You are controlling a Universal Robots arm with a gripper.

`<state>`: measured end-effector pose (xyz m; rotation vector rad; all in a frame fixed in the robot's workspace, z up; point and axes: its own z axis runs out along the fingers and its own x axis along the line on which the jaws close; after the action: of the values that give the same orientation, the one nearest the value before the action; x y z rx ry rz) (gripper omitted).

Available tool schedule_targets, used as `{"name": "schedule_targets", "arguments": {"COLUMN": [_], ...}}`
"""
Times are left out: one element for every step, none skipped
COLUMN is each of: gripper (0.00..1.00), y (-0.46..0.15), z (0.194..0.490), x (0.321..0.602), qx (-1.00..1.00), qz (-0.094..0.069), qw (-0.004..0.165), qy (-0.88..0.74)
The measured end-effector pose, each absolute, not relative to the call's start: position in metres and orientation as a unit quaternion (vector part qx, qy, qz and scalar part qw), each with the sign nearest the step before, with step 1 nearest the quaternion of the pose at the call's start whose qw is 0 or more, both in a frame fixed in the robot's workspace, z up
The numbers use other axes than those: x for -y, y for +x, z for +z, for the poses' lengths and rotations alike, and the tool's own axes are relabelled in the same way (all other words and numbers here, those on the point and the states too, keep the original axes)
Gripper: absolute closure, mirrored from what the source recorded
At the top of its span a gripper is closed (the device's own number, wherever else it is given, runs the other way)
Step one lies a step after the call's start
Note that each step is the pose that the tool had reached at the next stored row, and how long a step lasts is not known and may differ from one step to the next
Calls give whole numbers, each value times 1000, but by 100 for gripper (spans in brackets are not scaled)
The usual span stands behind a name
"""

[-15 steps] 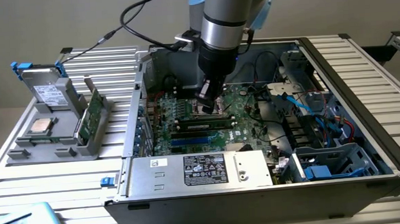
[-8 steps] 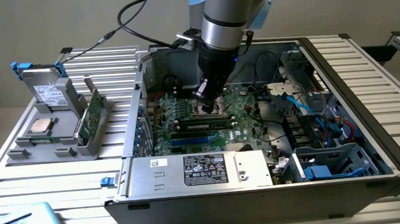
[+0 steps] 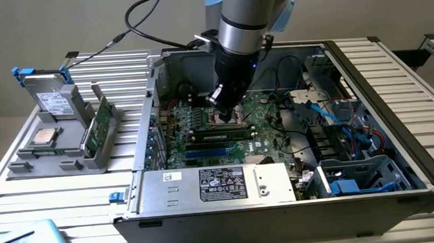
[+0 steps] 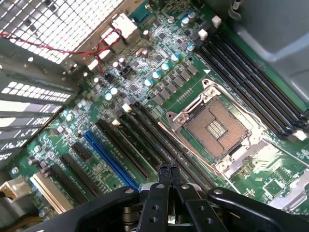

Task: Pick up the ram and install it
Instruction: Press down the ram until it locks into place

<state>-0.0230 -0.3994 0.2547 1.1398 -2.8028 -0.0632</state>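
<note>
Fingers of the gripper (image 4: pixel 168 175) are pressed together, empty, above the motherboard (image 4: pixel 145 96) slots, while the ram (image 3: pixel 220 136) sits seated in its slot at the exterior view's centre, apparently already installed.

light: bright, even | glare: vent grille (image 4: pixel 58 24) | blur: slight

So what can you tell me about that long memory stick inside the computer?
The ram is a long, narrow, thin stick, dark with a pale label near its middle. It stands on edge in a slot on the green motherboard, running across the open case, with pale clips at both ends. The robot's shut hand hangs just above and behind it; whether they touch cannot be told.
</note>
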Motion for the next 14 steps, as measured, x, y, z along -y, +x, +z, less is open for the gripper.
{"name": "schedule_targets", "arguments": {"gripper": [89,89,89,89,89,89,89,89,89,89,89,89,89,89], "y": [-23,-23,-23,-23,-23,-23,-23,-23,-23,-23,-23,-23,-23,-23], "z": [255,255,255,255,255,255,255,255,255,255,255,255,254,254], "x": [399,399,399,399,399,399,399,399,399,399,399,399,399,399], "qx": [928,931,933,936,939,941,944,946,948,951,953,955,957,958], "qz": [-21,-22,-22,-23,-23,-24,-24,-24,-25,-25,-25,-26,-26,-26], "qw": [57,57,57,57,57,57,56,56,56,56,56,56,55,55], "qy": [368,361,353,346,339,332,325,318,311,305,298,291,284,279]}}
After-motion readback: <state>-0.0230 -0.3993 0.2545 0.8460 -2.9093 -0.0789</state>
